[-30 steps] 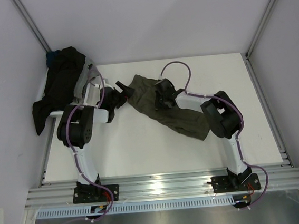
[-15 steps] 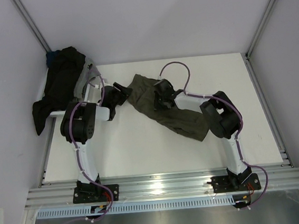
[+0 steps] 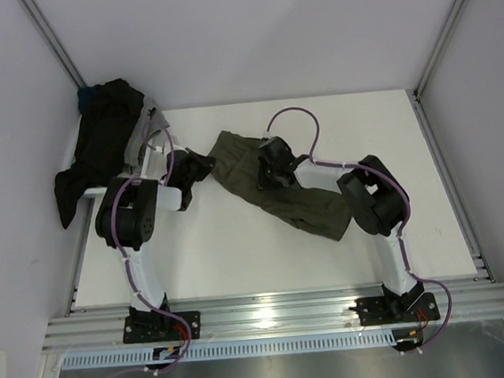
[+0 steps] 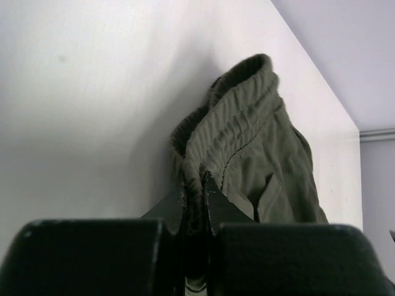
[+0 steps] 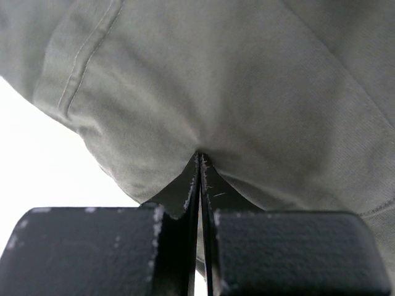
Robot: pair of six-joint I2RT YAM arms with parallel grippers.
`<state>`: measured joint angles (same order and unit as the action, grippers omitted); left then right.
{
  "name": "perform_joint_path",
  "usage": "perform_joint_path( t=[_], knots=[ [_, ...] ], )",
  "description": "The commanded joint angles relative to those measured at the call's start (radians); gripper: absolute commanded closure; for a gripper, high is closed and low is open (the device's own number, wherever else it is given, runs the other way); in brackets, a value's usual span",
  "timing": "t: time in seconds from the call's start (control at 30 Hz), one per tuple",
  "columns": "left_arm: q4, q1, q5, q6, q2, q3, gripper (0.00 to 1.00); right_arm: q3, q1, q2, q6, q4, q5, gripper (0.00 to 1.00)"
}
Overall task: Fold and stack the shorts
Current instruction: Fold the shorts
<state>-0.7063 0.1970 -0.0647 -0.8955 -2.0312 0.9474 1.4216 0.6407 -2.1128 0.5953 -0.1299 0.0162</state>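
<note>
Closed now from wide open: left pincer (image 4: 195, 188), nipping waistband of olive shorts (image 3: 303, 204) on table (image 3: 241, 261). Right pincer (image 5: 200, 161) clamped tight on same cloth. Black shorts (image 3: 96, 150) heaped far-left. Step: flattening before fold. Next, you draw both grips apart and keep cloth low.

Centre: olive-green shorts (image 3: 309, 203) — plain, stitching in the same green. Far left: black shorts (image 3: 100, 145), any marks too small to tell. Surface (image 3: 240, 253) white. Left pincer (image 4: 194, 185) and right pincer (image 5: 199, 161) black — cable (image 3: 294, 112) purple.
</note>
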Motion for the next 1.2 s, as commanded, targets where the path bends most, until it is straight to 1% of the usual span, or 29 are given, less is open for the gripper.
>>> perform_joint_path(
  t=[0.0,0.07,0.1,0.17,0.2,0.23,0.3,0.33,0.4,0.43,0.5,0.53,0.57,0.63,0.67,0.8,0.9,1.0,1.17],
  knots=[
    [-0.099,0.005,0.060,0.096,0.192,-0.133,1.00,-0.056,0.024,0.037,-0.055,-0.040,0.044,1.00],
    [-0.108,0.019,0.107,0.115,0.261,-0.211,1.00,-0.059,0.027,0.066,-0.090,-0.057,0.047,1.00],
    [-0.102,0.031,0.147,0.133,0.334,-0.258,1.00,-0.061,0.027,0.076,-0.101,-0.063,0.053,1.00],
    [-0.094,0.047,0.184,0.158,0.409,-0.326,1.00,-0.064,0.030,0.109,-0.120,-0.082,0.073,1.00],
    [-0.088,0.064,0.219,0.182,0.481,-0.346,1.00,-0.069,0.030,0.122,-0.132,-0.085,0.082,1.00],
    [-0.082,0.073,0.236,0.194,0.518,-0.405,1.00,-0.084,0.031,0.135,-0.137,-0.083,0.097,0.98],
    [-0.068,0.108,0.291,0.228,0.622,-0.444,1.00,-0.111,0.034,0.191,-0.132,-0.071,0.097,0.96],
    [-0.052,0.123,0.319,0.240,0.656,-0.484,1.00,-0.150,0.040,0.212,-0.124,-0.048,0.085,0.93],
    [-0.009,0.177,0.394,0.265,0.719,-0.509,1.00,-0.196,0.043,0.283,-0.095,-0.014,0.065,0.91],
    [0.001,0.197,0.422,0.270,0.780,-0.557,1.00,-0.248,0.045,0.309,-0.082,0.019,0.023,0.90],
    [0.028,0.260,0.476,0.279,0.837,-0.602,1.00,-0.305,0.050,0.382,-0.059,0.059,-0.022,0.90],
    [0.042,0.277,0.533,0.283,0.891,-0.620,1.00,-0.331,0.051,0.402,-0.034,0.102,-0.074,0.90],
    [0.059,0.297,0.560,0.296,0.914,-0.625,1.00,-0.380,0.053,0.419,-0.022,0.119,-0.085,0.90],
    [0.108,0.334,0.604,0.309,0.974,-0.638,1.00,-0.426,0.069,0.450,0.004,0.205,-0.131,0.92],
    [0.120,0.346,0.617,0.319,0.994,-0.648,1.00,-0.459,0.083,0.455,0.009,0.220,-0.154,0.93],
    [0.136,0.415,0.666,0.355,1.094,-0.690,1.00,-0.507,0.165,0.438,0.032,0.280,-0.352,0.98],
    [0.163,0.453,0.694,0.372,1.169,-0.716,1.00,-0.547,0.192,0.416,0.095,0.308,-0.416,1.00],
    [0.200,0.481,0.697,0.360,1.238,-0.768,1.00,-0.573,0.198,0.370,0.138,0.369,-0.394,1.00],
    [0.287,0.492,0.704,0.212,1.327,-0.875,1.00,-0.579,0.217,0.300,0.178,0.377,-0.398,1.00]
  ],
)
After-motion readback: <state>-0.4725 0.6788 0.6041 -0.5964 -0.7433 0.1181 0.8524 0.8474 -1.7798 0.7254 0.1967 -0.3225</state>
